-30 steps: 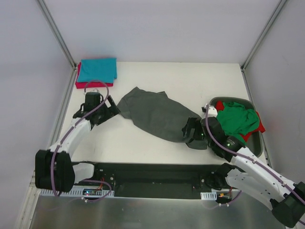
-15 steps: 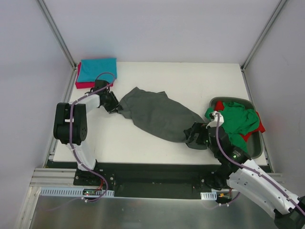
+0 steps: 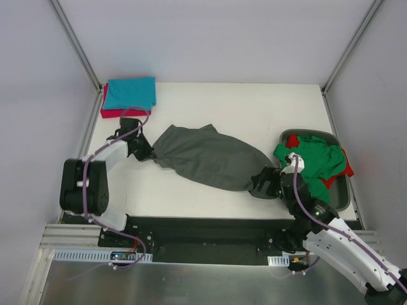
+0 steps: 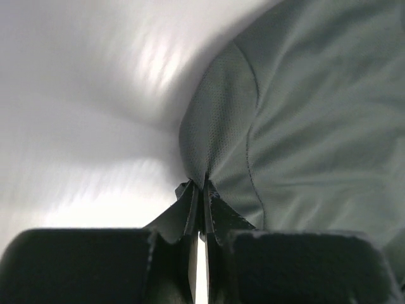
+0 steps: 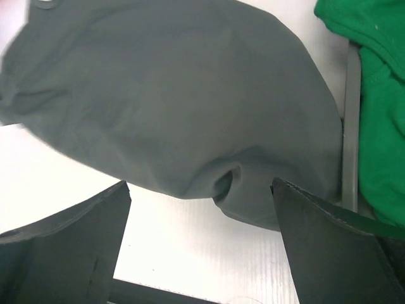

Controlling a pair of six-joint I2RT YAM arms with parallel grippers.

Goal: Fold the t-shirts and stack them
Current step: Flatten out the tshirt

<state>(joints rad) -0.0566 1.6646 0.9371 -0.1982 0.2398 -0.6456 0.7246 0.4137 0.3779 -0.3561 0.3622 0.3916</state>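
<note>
Grey shirt: stretched lengthwise across the middle of the table, between the two arms. Left gripper: jaws closed tight on a pinched fold at the shirt's left end. Right gripper: jaws wide apart over the shirt's right end, just beside the bin. Folded stack: teal over red, far left corner.
</note>
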